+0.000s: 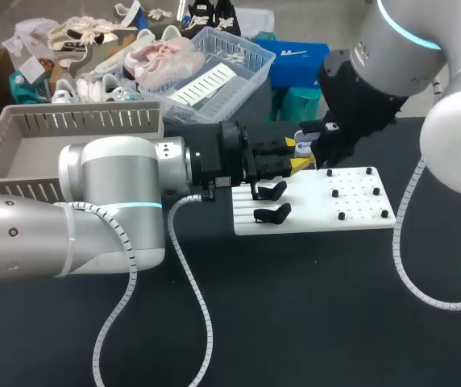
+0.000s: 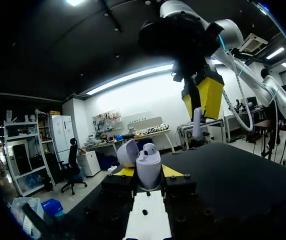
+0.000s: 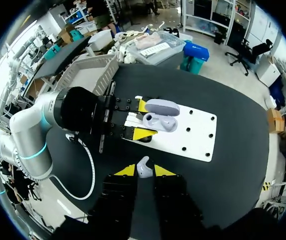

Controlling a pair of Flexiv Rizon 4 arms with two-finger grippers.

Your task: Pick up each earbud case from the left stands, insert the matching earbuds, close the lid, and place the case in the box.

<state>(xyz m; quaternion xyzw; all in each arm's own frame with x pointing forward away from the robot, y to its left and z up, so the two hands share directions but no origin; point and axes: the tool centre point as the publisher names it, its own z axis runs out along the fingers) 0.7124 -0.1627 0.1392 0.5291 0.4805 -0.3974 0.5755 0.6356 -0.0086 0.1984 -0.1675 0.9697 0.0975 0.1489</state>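
Left wrist view: left fingers [image 2: 124, 172] clamped on case [image 2: 148, 174] (earbud [image 2: 148, 149] inside), right fingers [image 2: 210, 97] on spare earbud [image 2: 197, 122].

A white pegged board [image 1: 319, 219] lies on the black table [image 1: 311, 310].

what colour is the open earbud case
Pale lilac earbud case; the right wrist view shows it best.

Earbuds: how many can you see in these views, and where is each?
2. The first earbud sits in the open case gripped by the left gripper; the second earbud is pinched in the right gripper. Another could be hidden inside the case.
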